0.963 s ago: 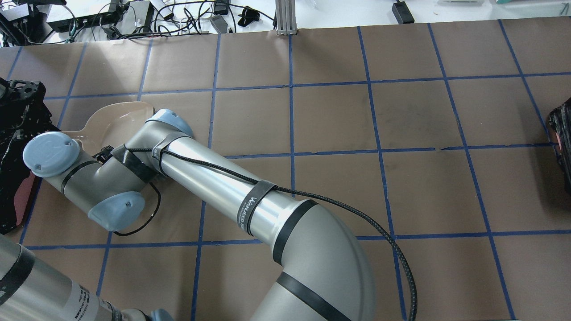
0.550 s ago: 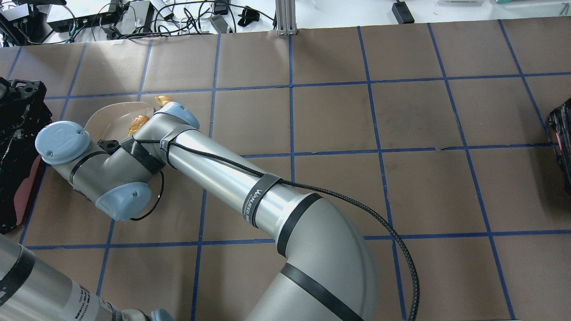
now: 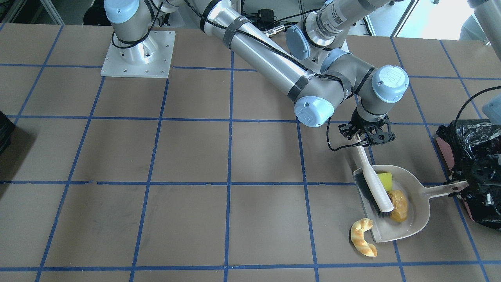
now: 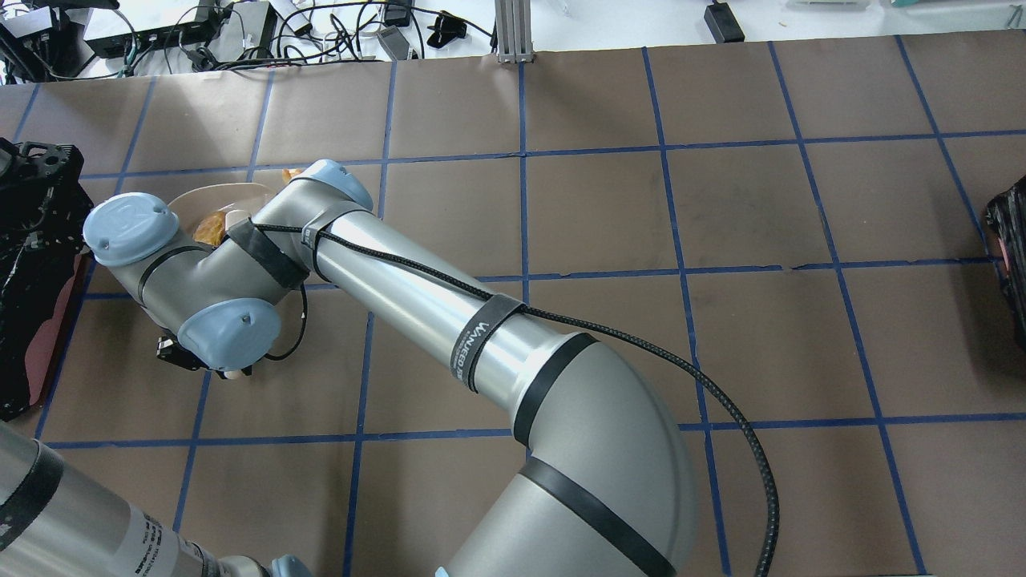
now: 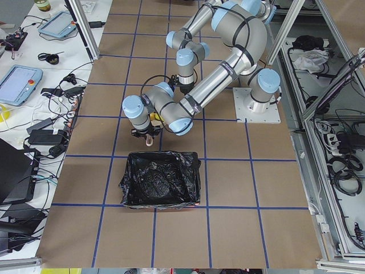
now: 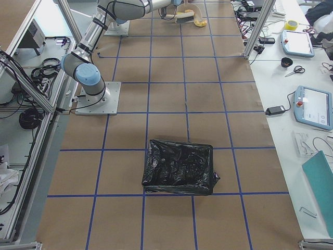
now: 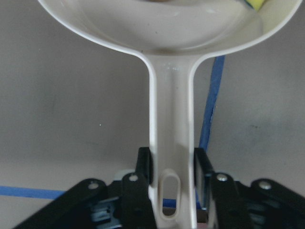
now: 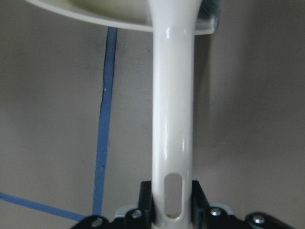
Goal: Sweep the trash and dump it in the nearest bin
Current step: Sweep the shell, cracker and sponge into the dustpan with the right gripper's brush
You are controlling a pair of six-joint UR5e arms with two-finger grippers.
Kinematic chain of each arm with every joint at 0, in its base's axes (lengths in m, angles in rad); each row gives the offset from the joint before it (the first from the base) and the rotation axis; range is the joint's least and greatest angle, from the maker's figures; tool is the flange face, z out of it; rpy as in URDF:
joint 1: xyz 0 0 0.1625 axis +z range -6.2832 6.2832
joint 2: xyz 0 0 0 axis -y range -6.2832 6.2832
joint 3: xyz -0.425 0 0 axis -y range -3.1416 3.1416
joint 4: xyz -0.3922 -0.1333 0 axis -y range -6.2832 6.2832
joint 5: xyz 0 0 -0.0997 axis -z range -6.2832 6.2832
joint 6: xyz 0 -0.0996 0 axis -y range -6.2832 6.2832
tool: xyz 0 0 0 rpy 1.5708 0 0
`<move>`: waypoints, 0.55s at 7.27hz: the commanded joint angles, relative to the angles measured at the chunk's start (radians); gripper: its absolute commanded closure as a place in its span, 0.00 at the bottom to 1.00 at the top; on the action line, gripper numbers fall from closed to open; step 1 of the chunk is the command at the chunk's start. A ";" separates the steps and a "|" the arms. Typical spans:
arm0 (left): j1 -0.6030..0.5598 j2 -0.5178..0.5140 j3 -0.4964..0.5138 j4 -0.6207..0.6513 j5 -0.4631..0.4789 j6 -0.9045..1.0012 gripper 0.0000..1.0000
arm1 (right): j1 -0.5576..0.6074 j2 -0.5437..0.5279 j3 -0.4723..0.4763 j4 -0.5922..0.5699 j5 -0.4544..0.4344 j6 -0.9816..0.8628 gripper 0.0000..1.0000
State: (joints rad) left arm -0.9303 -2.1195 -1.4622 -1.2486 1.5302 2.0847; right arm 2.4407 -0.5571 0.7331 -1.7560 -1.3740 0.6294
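Observation:
The white dustpan [image 3: 415, 211] lies on the table next to the bin [image 3: 475, 164], which is lined with a black bag. My left gripper [image 7: 174, 186] is shut on the dustpan's handle [image 3: 450, 188]. My right gripper [image 3: 367, 135] is shut on the white brush [image 3: 375, 188], whose bristles rest inside the pan. The yellow-green wedge [image 3: 385, 181] and the brown potato-like piece [image 3: 398, 205] lie in the pan beside the brush. The tan croissant [image 3: 363, 237] lies on the table just outside the pan's open edge.
The right arm's forearm [image 4: 417, 296] stretches across the table's left half and hides most of the pan [image 4: 204, 200] from above. A second black-lined bin [image 6: 179, 166] stands at the table's right end. Cables and boxes [image 4: 240, 32] line the far edge.
The right wrist has swung and drawn the brush across the pan. The brown piece now lies deeper in the pan. The croissant has come into sight at the pan's edge.

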 commanded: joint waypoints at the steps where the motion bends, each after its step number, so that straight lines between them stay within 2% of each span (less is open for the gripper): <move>1: -0.007 0.001 -0.001 0.001 0.001 0.000 1.00 | -0.023 -0.050 0.005 0.102 -0.022 -0.124 1.00; 4: -0.007 -0.002 0.000 0.008 -0.005 0.005 1.00 | -0.051 -0.121 0.057 0.121 -0.026 -0.032 1.00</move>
State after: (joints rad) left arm -0.9371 -2.1228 -1.4621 -1.2420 1.5287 2.0891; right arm 2.4021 -0.6540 0.7679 -1.6337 -1.3973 0.5532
